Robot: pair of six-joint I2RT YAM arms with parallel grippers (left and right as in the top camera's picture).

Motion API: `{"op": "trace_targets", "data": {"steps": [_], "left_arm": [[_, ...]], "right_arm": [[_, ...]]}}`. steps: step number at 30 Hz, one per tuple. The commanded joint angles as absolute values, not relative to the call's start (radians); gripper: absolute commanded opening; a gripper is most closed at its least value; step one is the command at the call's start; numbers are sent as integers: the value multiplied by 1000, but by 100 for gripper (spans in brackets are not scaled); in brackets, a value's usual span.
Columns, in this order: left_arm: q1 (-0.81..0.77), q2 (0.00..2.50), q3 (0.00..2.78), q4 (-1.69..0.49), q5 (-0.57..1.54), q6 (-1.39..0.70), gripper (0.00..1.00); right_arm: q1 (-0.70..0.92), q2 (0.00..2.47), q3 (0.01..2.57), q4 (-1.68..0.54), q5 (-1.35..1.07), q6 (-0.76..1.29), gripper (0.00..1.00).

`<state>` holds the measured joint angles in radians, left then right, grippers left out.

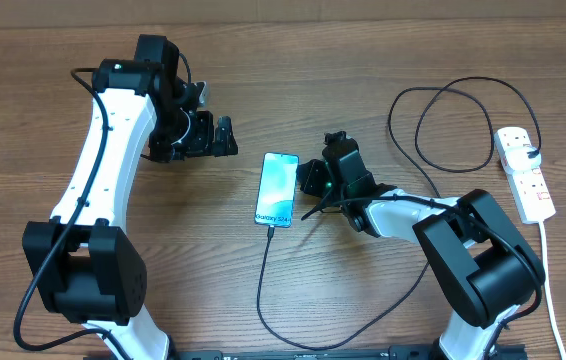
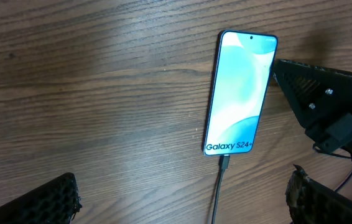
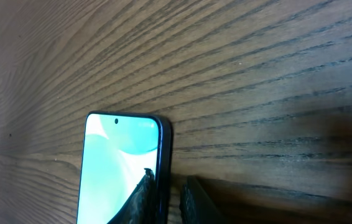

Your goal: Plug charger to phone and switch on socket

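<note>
Judging the cable (image 2: 218,193) seated in the phone's (image 2: 238,93) bottom end, I take plugging as done. My right end effector (image 3: 170,200) sits nearly closed at the phone's side edge (gripping or just touching, I cannot tell). My left end effector (image 1: 227,137) hangs open, empty. Next comes the power strip (image 1: 525,175), well apart along the counter (image 1: 263,60): reach it and switch it on.

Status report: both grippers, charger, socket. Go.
Left gripper open, clear of phone. Right gripper near shut at phone's side edge. Charger seated in phone's port. Socket far right, no gripper on it, nothing blocking.
</note>
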<state>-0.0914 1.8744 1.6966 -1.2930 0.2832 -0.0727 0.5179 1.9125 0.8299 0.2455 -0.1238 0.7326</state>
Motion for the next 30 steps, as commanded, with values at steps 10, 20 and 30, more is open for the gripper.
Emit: {"op": "trace_targets", "data": {"steps": [10, 20, 30], "left_arm": [[-90, 1863, 1697, -1293, 278, -79, 100], [-90, 1863, 1697, -1293, 278, -79, 100], [-90, 1863, 1697, -1293, 278, -79, 100]], "right_arm": [[526, 1942, 817, 223, -120, 733, 8], [526, 1940, 818, 212, -175, 733, 4], [526, 1778, 818, 17, -174, 653, 4]]}}
